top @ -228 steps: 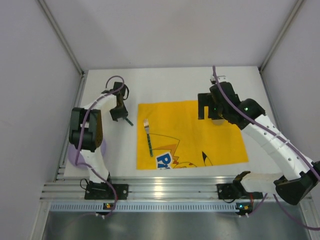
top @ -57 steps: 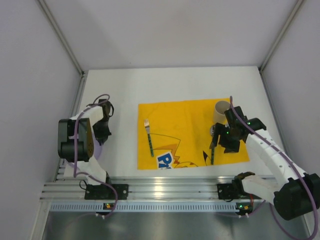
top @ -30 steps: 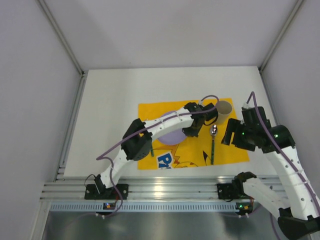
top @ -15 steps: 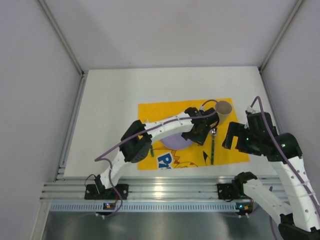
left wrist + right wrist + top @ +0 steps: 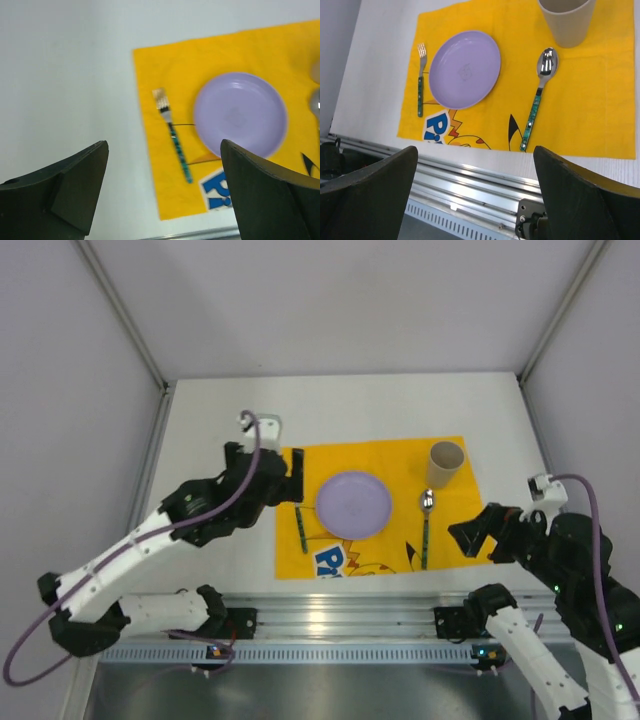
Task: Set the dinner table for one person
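Observation:
On the white dinner table (image 5: 220, 420) lies a yellow cartoon mat (image 5: 390, 455). A lilac plate (image 5: 354, 504) rests at its middle, and a green-handled fork (image 5: 299, 525) lies left of the plate. To the right are a green-handled spoon (image 5: 425, 530) and a beige cup (image 5: 444, 464). My left gripper (image 5: 296, 478) hovers open over the mat's left edge, holding nothing; its view shows the plate (image 5: 240, 114) and fork (image 5: 173, 135) below. My right gripper (image 5: 478, 537) is open and empty, raised near the mat's right front corner, looking down on the plate (image 5: 465, 69), spoon (image 5: 538, 97) and cup (image 5: 566, 20).
A ribbed aluminium rail (image 5: 330, 620) runs along the table's near edge, with both arm bases bolted to it. Grey walls close in the table on the left, right and far sides. Bare white tabletop (image 5: 65, 75) lies left of the mat.
My left gripper opened, let go of the plate on the mat and pulled back to the left. My right arm drew back toward the near right corner.

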Controlling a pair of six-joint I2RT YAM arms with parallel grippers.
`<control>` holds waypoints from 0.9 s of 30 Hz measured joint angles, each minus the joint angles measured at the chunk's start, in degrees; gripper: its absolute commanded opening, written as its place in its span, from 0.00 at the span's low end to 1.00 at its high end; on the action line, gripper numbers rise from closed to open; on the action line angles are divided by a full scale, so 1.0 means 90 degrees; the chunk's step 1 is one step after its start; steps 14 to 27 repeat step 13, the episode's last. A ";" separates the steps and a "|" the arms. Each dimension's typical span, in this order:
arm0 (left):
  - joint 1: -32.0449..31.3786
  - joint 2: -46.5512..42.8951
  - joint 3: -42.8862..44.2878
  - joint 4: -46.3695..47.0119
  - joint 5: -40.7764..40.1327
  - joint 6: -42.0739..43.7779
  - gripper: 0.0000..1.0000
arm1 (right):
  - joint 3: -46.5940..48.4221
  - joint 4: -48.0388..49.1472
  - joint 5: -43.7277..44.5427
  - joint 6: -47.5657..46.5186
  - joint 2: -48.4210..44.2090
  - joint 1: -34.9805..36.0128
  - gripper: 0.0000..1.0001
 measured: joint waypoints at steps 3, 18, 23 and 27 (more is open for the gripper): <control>0.0726 -0.1222 -0.0823 -0.0029 -0.0551 0.0240 0.99 | -0.0486 0.0053 -0.0121 0.0134 -0.0680 0.0000 1.00; 0.1479 -0.2657 -0.1523 -0.0529 -0.0855 0.0308 0.99 | -0.0889 0.0206 -0.0437 0.0449 -0.0916 -0.0002 1.00; 0.1479 -0.2657 -0.1523 -0.0529 -0.0855 0.0308 0.99 | -0.0889 0.0206 -0.0437 0.0449 -0.0916 -0.0002 1.00; 0.1479 -0.2657 -0.1523 -0.0529 -0.0855 0.0308 0.99 | -0.0889 0.0206 -0.0437 0.0449 -0.0916 -0.0002 1.00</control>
